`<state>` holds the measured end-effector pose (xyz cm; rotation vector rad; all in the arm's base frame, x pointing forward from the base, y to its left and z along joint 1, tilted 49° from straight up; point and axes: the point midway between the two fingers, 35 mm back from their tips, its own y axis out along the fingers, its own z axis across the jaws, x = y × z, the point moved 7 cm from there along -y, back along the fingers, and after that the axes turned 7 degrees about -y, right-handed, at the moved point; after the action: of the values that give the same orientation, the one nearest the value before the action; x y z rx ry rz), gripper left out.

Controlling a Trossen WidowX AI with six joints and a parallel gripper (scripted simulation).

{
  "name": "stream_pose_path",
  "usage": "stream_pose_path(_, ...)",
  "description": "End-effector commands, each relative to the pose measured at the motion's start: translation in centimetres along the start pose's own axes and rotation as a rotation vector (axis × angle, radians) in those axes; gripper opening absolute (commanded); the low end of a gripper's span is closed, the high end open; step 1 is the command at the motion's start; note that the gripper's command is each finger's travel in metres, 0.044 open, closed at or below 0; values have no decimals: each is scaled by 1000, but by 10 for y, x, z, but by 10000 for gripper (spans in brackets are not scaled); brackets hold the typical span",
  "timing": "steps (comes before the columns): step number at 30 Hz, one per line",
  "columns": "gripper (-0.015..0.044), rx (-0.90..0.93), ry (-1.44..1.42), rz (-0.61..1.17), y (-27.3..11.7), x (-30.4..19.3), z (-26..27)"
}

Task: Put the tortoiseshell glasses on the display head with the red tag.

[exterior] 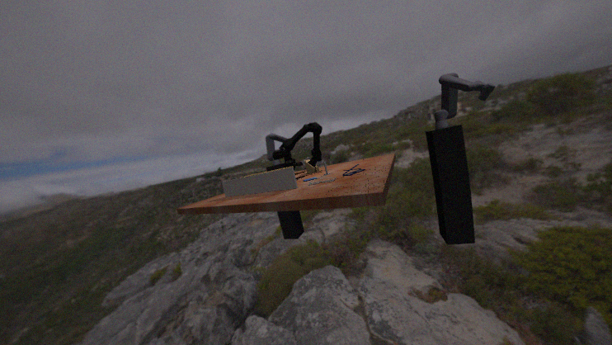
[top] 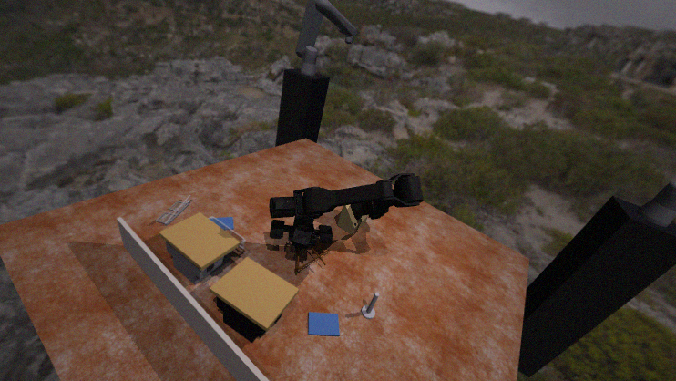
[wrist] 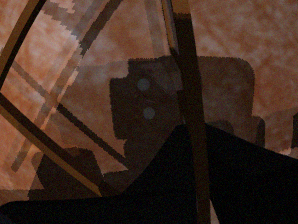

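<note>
Tortoiseshell glasses, one pair, clamped in the fingers

Glasses (top: 306, 265) (wrist: 195, 100): brown, thin-framed, with a slender part of the frame gripped between the black fingers (top: 302, 238). In the wrist view this part runs upright through the grip, extending above and below the fingertips; further brown frame lengths slant at the left, outside the grip. In the top view the glasses project from beneath the fingers, toward the nearer box. They are off any display head. Contact with the worktop (top: 425, 283) (exterior: 342, 197) cannot be told.

Arm (top: 354, 194) (exterior: 295, 139): black, bent, reaching over a reddish, mottled worktop.

Tan block (top: 346, 219): angular, near the fingers, partly covered by the arm.

Boxes, two: a nearer box (top: 254, 291) and a farther box (top: 199, 239), both ochre-topped and dark below, standing between the glasses and a long pale wall (top: 189, 298) (exterior: 259, 182). Location of the red tag: cannot be told.

Blue pad (top: 323, 324): flat, near the nearer box. White post (top: 373, 303): on a round foot, just beside the pad, well apart from the fingers.

Pale wire item (top: 175, 211) (exterior: 322, 181): lying beyond the farther box.
</note>
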<state>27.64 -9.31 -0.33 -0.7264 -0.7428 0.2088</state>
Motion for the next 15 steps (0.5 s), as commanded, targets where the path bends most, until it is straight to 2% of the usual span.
stream_pose_path(1, 0, -3, -1, 1, -9, 0, -2)
stream_pose_path(15, 0, -6, 1, 1, -89, 1, -6)
